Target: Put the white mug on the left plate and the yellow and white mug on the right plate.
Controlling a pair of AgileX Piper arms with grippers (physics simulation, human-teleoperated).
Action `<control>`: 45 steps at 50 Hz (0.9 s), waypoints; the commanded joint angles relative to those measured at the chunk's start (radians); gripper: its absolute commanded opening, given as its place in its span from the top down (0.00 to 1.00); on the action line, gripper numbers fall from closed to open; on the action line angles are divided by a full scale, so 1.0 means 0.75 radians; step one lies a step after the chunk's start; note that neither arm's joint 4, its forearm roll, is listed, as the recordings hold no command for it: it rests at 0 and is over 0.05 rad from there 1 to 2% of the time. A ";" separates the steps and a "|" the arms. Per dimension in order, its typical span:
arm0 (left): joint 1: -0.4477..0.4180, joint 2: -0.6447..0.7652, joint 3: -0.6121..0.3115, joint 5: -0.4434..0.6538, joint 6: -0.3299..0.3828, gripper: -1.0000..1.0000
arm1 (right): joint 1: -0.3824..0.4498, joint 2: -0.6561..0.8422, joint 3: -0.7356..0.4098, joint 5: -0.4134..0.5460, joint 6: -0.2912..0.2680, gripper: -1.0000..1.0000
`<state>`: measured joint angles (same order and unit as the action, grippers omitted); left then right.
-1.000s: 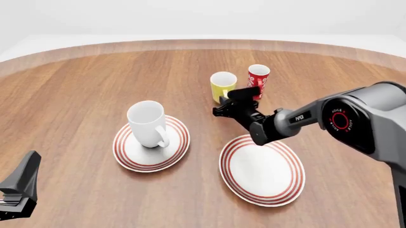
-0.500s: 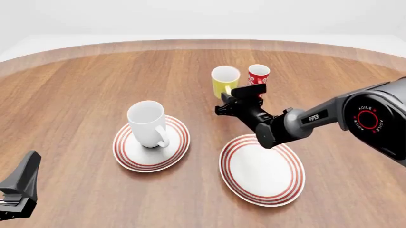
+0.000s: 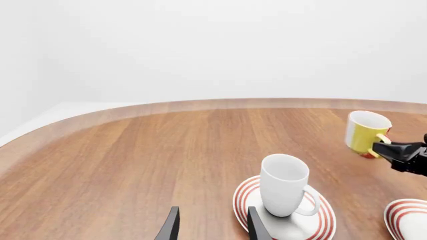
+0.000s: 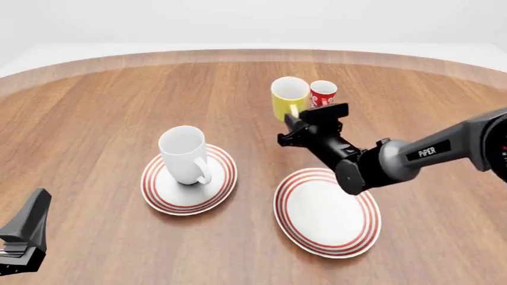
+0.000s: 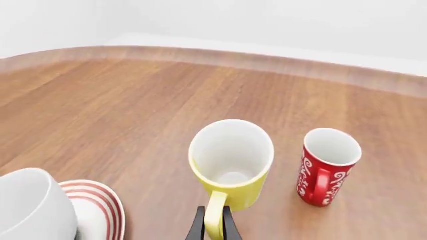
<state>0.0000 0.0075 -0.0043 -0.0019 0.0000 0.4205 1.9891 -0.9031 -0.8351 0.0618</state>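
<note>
My two dark fingers pinch the yellow handle of the yellow and white mug, its white inside open toward me. Just beside it stands a red-and-white patterned cup on the wooden counter. The white mug sits on a red-ringed plate nearby.

Red patterned cup just beside lifted yellow mug; right plate bare, open wood between the plates
</note>
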 commanded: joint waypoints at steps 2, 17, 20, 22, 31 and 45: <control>0.000 0.000 0.000 0.000 0.000 0.00 | 0.003 -0.137 0.149 -0.040 -0.015 1.00; 0.000 0.000 0.000 0.000 0.000 0.00 | 0.030 -0.401 0.376 -0.059 -0.078 1.00; 0.000 0.000 0.000 0.000 0.000 0.00 | 0.043 -0.439 0.407 -0.051 -0.090 1.00; 0.000 0.000 0.000 0.000 0.000 0.00 | 0.037 -0.472 0.429 -0.047 -0.092 1.00; 0.000 0.000 0.000 0.000 0.000 0.00 | 0.042 -0.577 0.506 -0.030 -0.130 1.00; 0.000 0.000 0.000 0.000 0.000 0.00 | 0.077 -0.733 0.630 -0.011 -0.104 1.00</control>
<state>0.0000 0.0075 -0.0043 -0.0019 0.0000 0.4601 1.5295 -0.4991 -0.8507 -0.0313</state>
